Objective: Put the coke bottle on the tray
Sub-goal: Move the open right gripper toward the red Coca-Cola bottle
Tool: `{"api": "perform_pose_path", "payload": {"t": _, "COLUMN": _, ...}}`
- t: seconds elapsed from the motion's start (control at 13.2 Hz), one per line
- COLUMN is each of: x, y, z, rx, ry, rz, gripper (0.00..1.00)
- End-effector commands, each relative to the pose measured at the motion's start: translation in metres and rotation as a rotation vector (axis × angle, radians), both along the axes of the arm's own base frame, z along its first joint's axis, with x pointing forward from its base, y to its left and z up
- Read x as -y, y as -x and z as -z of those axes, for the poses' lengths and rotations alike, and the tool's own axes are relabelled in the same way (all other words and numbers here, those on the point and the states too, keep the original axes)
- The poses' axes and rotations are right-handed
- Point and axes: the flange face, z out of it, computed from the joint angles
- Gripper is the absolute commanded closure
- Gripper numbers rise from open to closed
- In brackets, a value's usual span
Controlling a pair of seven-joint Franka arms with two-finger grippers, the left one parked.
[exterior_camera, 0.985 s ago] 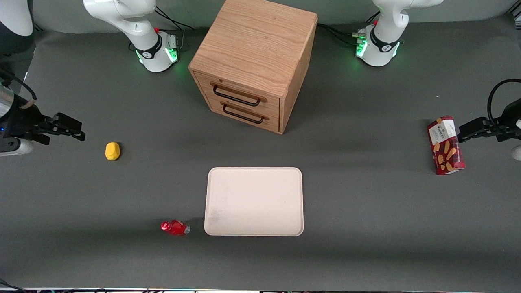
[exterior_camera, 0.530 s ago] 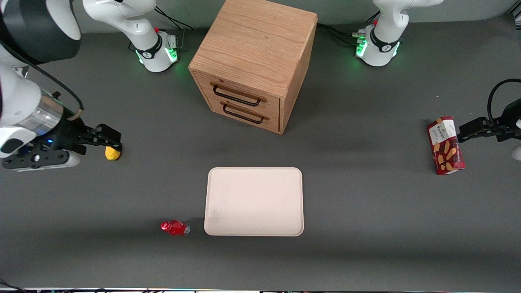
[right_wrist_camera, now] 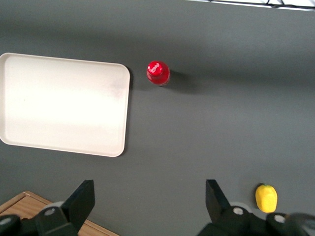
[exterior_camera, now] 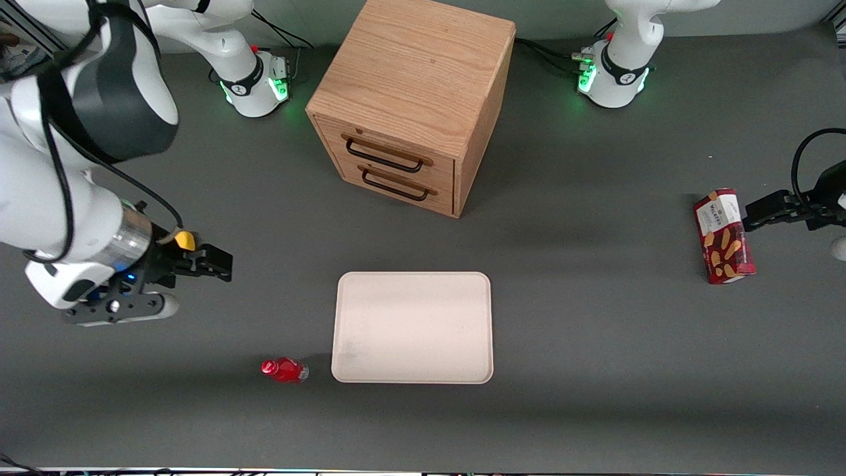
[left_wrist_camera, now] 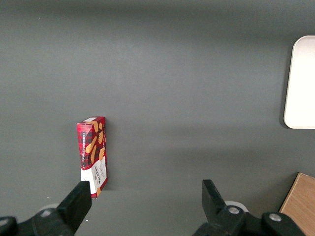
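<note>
The coke bottle is small and red with a red cap, and it stands upright on the dark table just beside the tray's near corner. The tray is flat, pale cream and bare. My gripper hangs open above the table, farther from the front camera than the bottle and toward the working arm's end, with nothing between its fingers. Bare table lies between the gripper and the bottle.
A yellow lump lies partly hidden by my wrist. The wooden two-drawer cabinet stands farther from the camera than the tray. A red snack box lies toward the parked arm's end.
My arm has swung in from the table's edge toward the middle and nearer the front camera, passing over the yellow lump. The bottle and tray have not moved.
</note>
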Motion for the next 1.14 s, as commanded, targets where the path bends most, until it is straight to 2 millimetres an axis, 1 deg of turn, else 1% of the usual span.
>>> {"api": "perform_pose_path", "payload": {"t": 0.0, "x": -0.016, "y": -0.003, "z": -0.009, "rx": 0.029, "ry": -0.019, "rz": 0.002, "gripper": 0.00}}
{"api": "perform_pose_path", "payload": {"t": 0.23, "x": -0.013, "y": -0.008, "z": -0.011, "rx": 0.067, "ry": -0.022, "rz": 0.005, "gripper": 0.00}}
{"api": "perform_pose_path", "payload": {"t": 0.45, "x": -0.013, "y": -0.020, "z": 0.006, "rx": 0.095, "ry": -0.025, "rz": 0.001, "gripper": 0.00}}
{"api": "perform_pose_path", "payload": {"t": 0.76, "x": -0.013, "y": -0.043, "z": 0.037, "rx": 0.148, "ry": -0.036, "rz": 0.002, "gripper": 0.00}}
{"api": "perform_pose_path", "payload": {"t": 0.98, "x": -0.009, "y": -0.062, "z": 0.058, "rx": 0.216, "ry": -0.039, "rz": -0.061, "gripper": 0.00}}
{"api": "perform_pose_path", "payload": {"t": 1.06, "x": -0.008, "y": -0.065, "z": 0.063, "rx": 0.225, "ry": -0.040, "rz": -0.061, "gripper": 0.00}}
